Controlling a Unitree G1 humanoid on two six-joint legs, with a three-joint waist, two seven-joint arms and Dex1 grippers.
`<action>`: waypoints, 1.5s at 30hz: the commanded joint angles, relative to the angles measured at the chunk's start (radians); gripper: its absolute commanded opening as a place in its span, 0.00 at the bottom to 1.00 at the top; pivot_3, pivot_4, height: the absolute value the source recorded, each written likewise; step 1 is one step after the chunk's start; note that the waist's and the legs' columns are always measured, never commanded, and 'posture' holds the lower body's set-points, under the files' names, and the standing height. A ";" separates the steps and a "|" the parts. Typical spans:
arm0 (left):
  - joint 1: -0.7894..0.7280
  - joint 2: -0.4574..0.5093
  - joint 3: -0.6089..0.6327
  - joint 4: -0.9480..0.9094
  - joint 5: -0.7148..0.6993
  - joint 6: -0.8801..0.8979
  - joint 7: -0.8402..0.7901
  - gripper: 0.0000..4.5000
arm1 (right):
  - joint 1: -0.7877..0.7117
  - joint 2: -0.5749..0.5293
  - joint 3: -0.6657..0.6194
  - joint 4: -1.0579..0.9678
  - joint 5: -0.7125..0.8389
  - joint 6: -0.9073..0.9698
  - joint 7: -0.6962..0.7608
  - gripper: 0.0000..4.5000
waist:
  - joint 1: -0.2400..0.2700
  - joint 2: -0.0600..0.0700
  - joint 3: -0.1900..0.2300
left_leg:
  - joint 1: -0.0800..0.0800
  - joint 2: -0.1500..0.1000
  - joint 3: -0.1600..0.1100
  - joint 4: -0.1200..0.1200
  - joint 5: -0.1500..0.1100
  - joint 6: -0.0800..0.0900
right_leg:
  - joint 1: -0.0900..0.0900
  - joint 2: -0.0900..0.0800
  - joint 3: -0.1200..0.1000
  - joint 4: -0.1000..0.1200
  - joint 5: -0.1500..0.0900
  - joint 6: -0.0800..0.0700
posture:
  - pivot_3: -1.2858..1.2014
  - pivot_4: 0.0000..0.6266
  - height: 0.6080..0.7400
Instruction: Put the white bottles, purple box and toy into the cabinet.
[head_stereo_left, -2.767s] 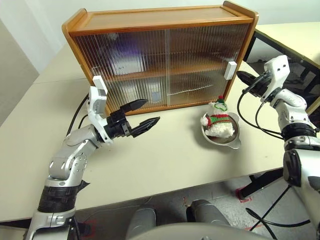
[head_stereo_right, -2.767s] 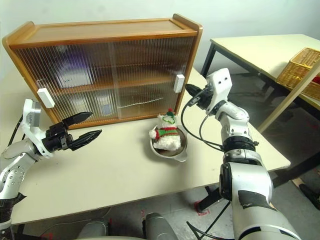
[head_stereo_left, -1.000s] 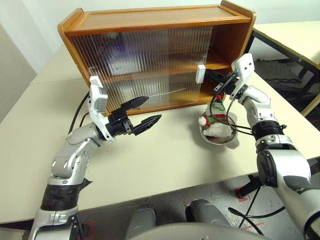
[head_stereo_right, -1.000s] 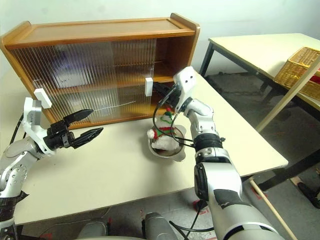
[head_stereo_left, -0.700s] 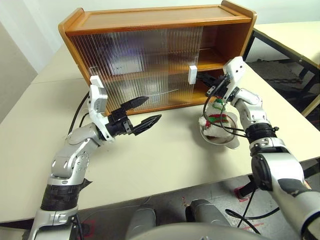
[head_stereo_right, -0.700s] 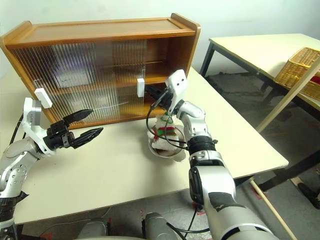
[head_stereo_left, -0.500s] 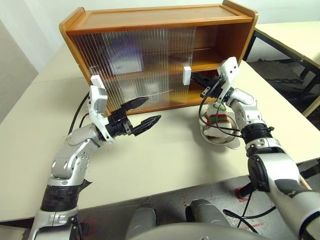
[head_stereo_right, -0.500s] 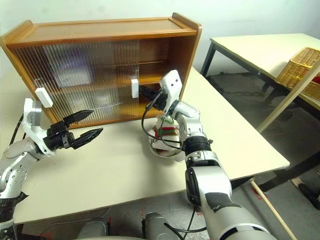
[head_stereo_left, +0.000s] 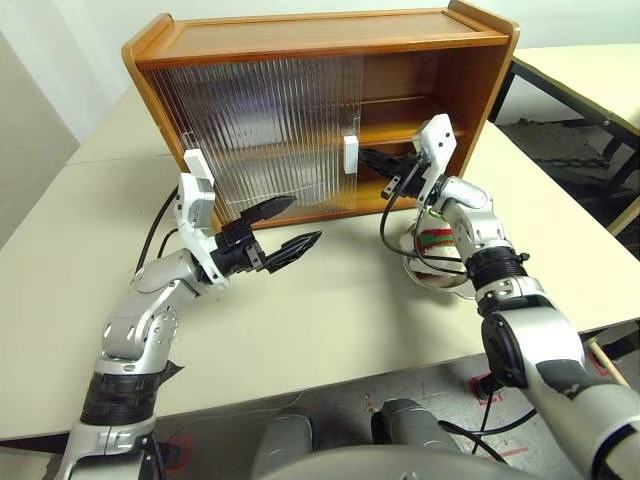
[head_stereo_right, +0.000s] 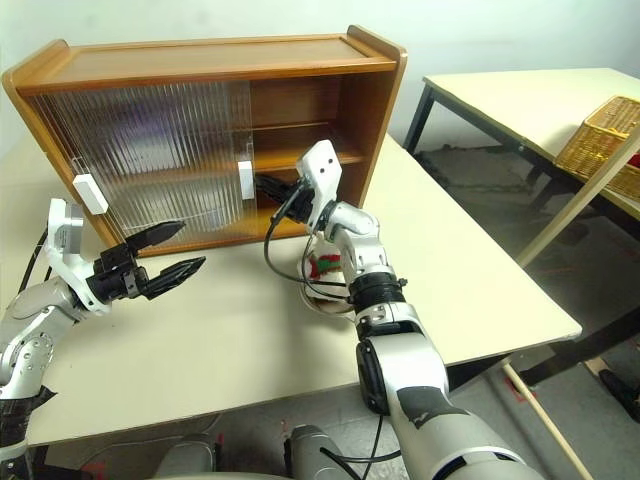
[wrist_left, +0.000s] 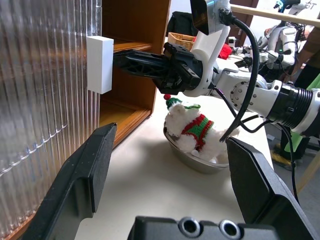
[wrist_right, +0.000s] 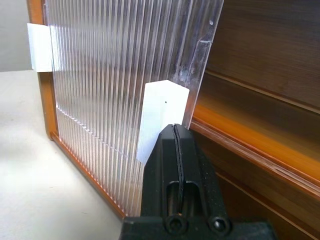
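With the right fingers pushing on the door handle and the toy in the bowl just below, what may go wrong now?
The shut right gripper only presses against the white handle; it may slip off the edge. The right arm's cable hangs over the toy in the steel bowl and might snag it. The open left gripper hovers near the sliding door.

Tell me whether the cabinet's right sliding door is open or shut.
Open. The right sliding door is slid left, baring the cabinet's right shelves; the shut right pincer is at its white handle.
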 joint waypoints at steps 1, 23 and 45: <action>0.010 0.000 -0.001 -0.015 0.010 -0.009 0.005 1.00 | 0.009 0.011 0.016 -0.028 0.016 0.019 0.017 0.01 | 0.000 0.000 0.000 | 0.000 0.000 0.000 0.000 0.000 0.000 | 0.000 0.000 0.000 0.000 0.000 0.000 | 0.51 0.00 1.00; -0.013 -0.023 -0.030 0.021 0.019 -0.030 -0.004 1.00 | 0.016 -0.183 -0.034 -0.044 0.012 0.005 -0.078 0.63 | 0.007 0.000 0.000 | 0.000 0.000 0.001 0.002 0.001 -0.001 | 0.000 0.000 0.001 0.002 0.000 -0.001 | 0.49 0.00 1.00; -0.046 -0.023 -0.044 0.071 0.027 -0.041 -0.054 1.00 | 0.339 -0.545 -0.018 -0.790 0.077 0.908 -0.148 0.99 | -0.018 -0.001 0.000 | 0.004 -0.003 0.008 0.006 0.003 0.002 | 0.007 0.005 0.000 0.001 -0.002 0.020 | 0.48 0.00 1.00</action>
